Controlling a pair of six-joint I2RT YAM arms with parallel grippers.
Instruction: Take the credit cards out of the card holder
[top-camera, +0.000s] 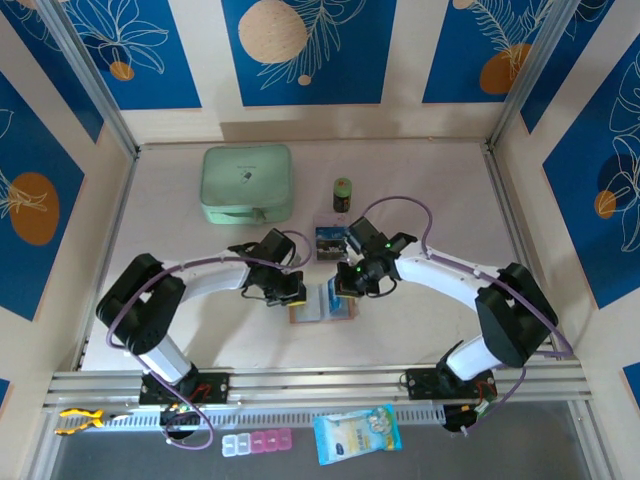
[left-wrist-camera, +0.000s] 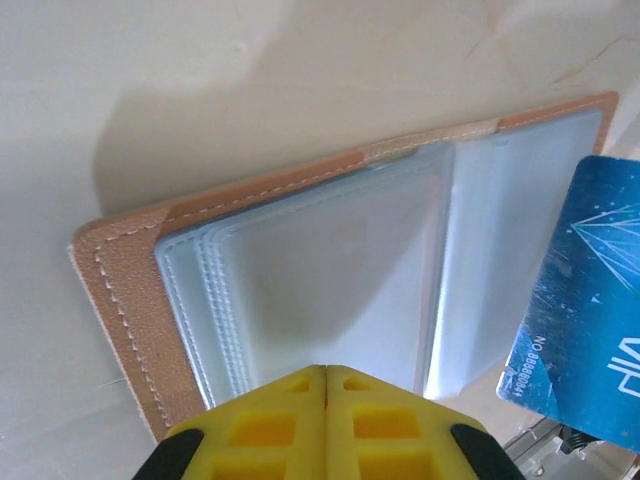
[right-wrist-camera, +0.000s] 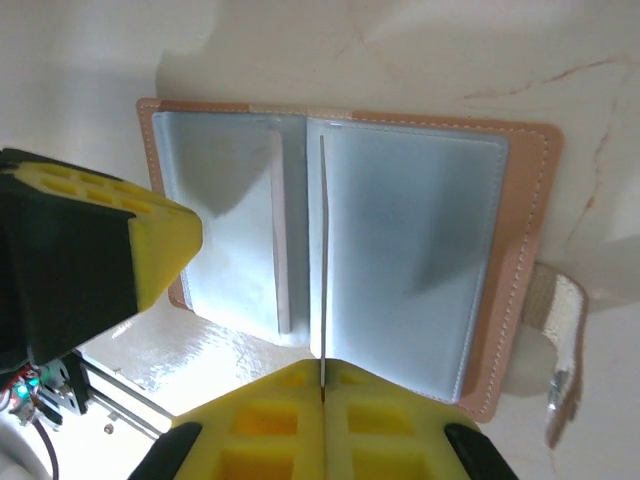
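While the left gripper (left-wrist-camera: 325, 372), jaws pressed together on nothing, sits at the left side of the open card holder (top-camera: 316, 306) mid-table, the right gripper (right-wrist-camera: 323, 366) pinches a blue credit card (left-wrist-camera: 585, 300) above the sleeves. Extraction looks under way; next it needs carrying clear and setting down beside the holder.

On our pale tabletop (top-camera: 420, 330) we see a mint-green zip case (top-camera: 247, 184), a small dark jar (top-camera: 342, 194), what may be a card (top-camera: 331, 242), and the open card holder (top-camera: 312, 310).
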